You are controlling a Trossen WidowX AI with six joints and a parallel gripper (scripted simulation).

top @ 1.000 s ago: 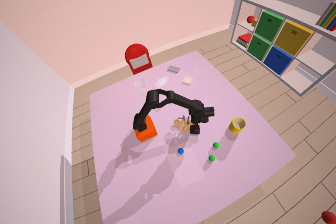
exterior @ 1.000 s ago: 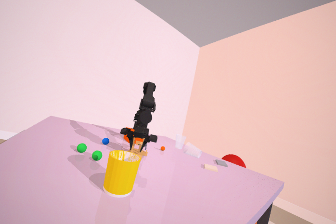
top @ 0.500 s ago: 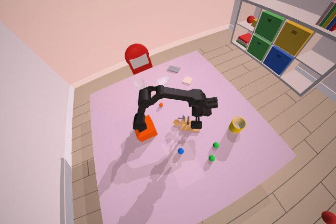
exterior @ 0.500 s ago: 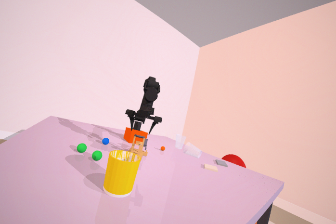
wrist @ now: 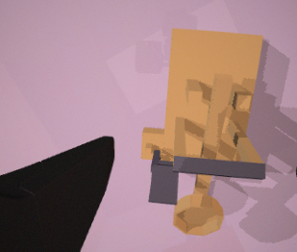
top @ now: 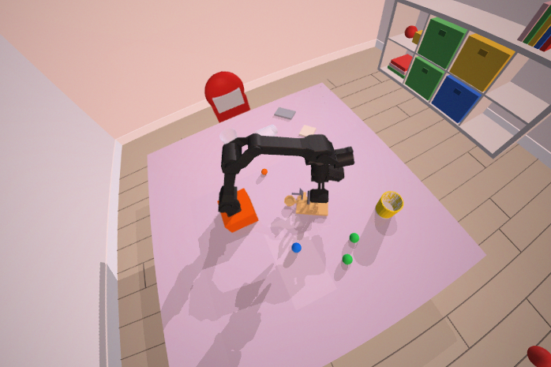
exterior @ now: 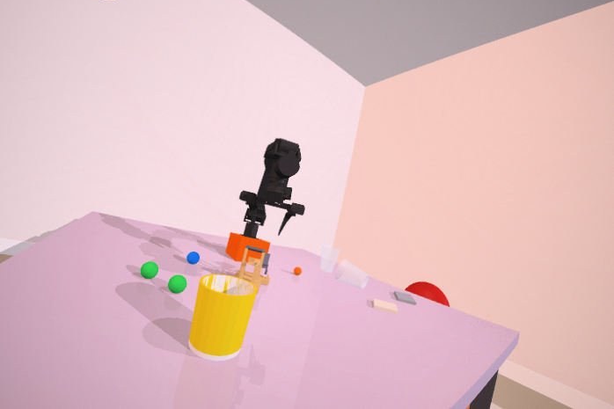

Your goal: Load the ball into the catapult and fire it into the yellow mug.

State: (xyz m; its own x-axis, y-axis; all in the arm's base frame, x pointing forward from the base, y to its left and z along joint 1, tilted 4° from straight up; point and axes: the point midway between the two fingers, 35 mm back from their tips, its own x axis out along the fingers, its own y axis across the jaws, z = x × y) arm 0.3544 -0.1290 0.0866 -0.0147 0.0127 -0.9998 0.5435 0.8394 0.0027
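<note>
The gripper (top: 319, 200) (exterior: 263, 230) (wrist: 207, 154) hangs above the catapult, pointing down, its two fingers spread well apart with nothing pinched between them. The pink table (top: 414, 264) (exterior: 397, 369) extends below it on all sides. The black arm (top: 280, 144) (exterior: 282, 149) rises from the orange block (top: 246, 216) (exterior: 237, 247), runs roughly level at height, then bends sharply down at the wrist to the gripper. The wooden catapult (top: 316, 209) (exterior: 262, 280) (wrist: 216, 53) stands upright beneath the fingers, clear of them, its round cup (top: 290, 200) (wrist: 198, 216) on the side toward the block. The yellow mug (top: 384, 211) (exterior: 220, 320) stands upright beyond the gripper, on the side away from the block. Balls noted, all on the table, lower than the gripper: two green balls (top: 354, 237) (exterior: 149, 270) and one blue ball (top: 296, 247) (exterior: 193, 257) off to one side of it; a smaller orange ball (top: 264, 171) (exterior: 297, 271) off to the other. Which ball is the task's cannot be told.
</note>
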